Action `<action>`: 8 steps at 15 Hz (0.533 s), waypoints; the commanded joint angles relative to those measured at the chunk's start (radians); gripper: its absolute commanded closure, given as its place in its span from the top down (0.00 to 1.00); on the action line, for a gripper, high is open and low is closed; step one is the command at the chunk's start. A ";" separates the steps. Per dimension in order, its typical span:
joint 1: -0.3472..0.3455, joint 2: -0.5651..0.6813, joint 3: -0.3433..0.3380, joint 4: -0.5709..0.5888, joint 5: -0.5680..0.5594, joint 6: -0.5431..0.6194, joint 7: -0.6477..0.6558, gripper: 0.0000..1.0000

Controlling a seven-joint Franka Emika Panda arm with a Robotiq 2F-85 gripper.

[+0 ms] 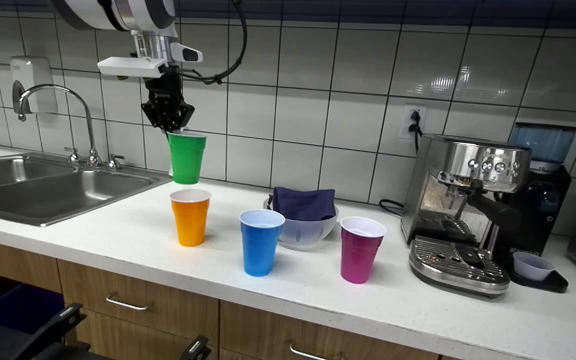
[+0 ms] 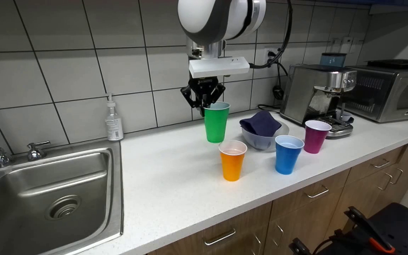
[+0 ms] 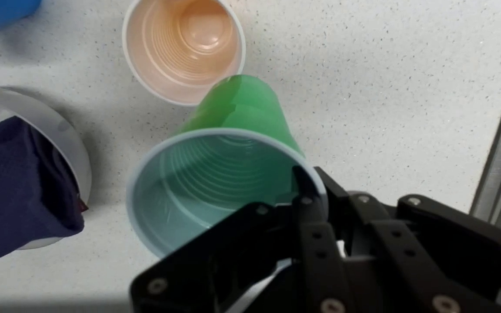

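So I had a green cup [image 1: 187, 159] up in the air, off the counter [image 2: 161, 184], mouth up and pretty much upright. My gripper [image 3: 308, 171] was pinching its rim: one finger [image 3: 302, 184] inside, the other outside, jaws nearly together with just the thin cup wall between them. My arm [image 1: 118, 12] reached in from the top of both exterior views, wrist [image 1: 150, 45] pointing straight down, with a black cable [image 1: 240, 47] looping off to the side.

Nearest neighbour was an orange cup [image 3: 185, 48]. The green one overlapped it in the wrist view, but an exterior view showed a gap between them.

Headcount, since I counted: four cups total, one each of green, orange, blue [image 1: 259, 250] and magenta [image 1: 360, 256]. Those last three stood upright on the counter. One frosted bowl [image 1: 313, 231], holding one dark blue cloth [image 1: 303, 204], sat behind the blue cup.

Farther out I had one espresso machine [image 1: 488, 160], one coffee grinder [image 1: 543, 142] behind it and one microwave [image 2: 374, 90]. At the other end: one steel sink [image 2: 116, 205] with two basins, one faucet [image 1: 88, 117], one pump bottle [image 2: 114, 125] and one wall dispenser [image 1: 37, 82].
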 commanded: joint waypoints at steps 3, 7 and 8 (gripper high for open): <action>-0.048 -0.081 0.001 -0.083 -0.035 0.054 -0.004 0.01; -0.070 -0.119 0.002 -0.116 -0.033 0.067 -0.018 0.01; -0.074 -0.128 0.003 -0.127 -0.029 0.072 -0.023 0.01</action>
